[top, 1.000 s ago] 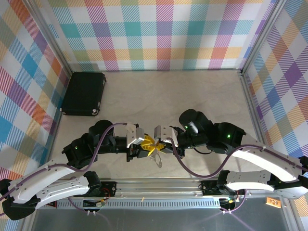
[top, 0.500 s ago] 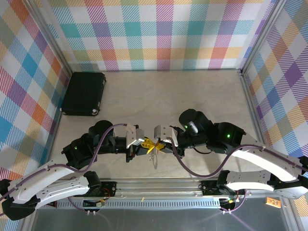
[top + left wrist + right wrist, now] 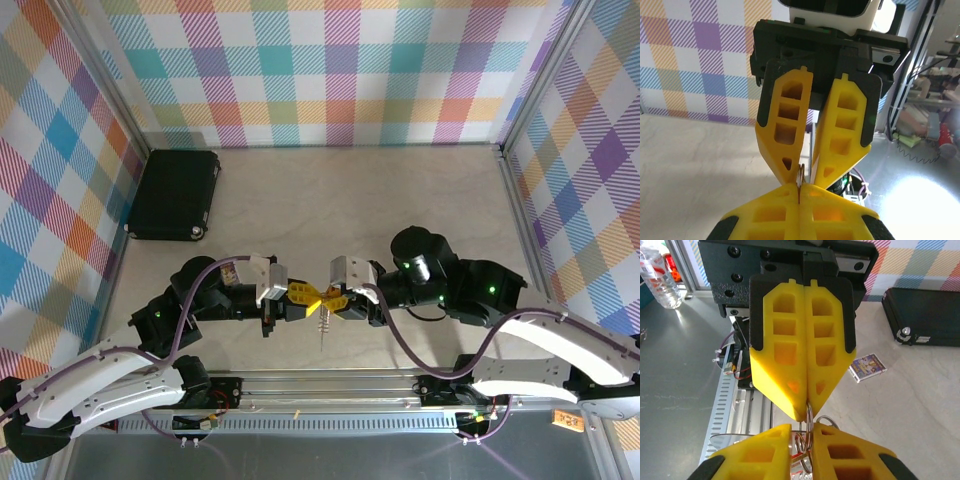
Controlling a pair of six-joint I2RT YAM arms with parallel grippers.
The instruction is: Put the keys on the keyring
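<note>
At far left of the counter (image 3: 400, 190), by the plaid wall, a black case (image 3: 175, 193) lies flat, well apart from both arms. In the right wrist view a small printed card (image 3: 867, 365) lies on the counter between the case and the claws.

The left claw (image 3: 300, 297) points right, near the counter's front edge. Its yellow fingers (image 3: 770, 215) are pressed together, pinching the keyring (image 3: 322, 312) at their tips. In the left wrist view a thin sliver of metal sticks up from the seam where the two tips meet.

The keyring hangs between the two claws, off the counter. Its thin silver pieces dangle straight down toward the front rail. The right wrist view shows the ring's loops (image 3: 809, 437) on edge, rising to the left claw's closed tips.

The right claw (image 3: 338, 299) points left, tip to tip with the left one. Its fingers (image 3: 850, 455) stand a little apart, with the ring's loops in the gap between them. Whether they touch the metal cannot be told
</note>
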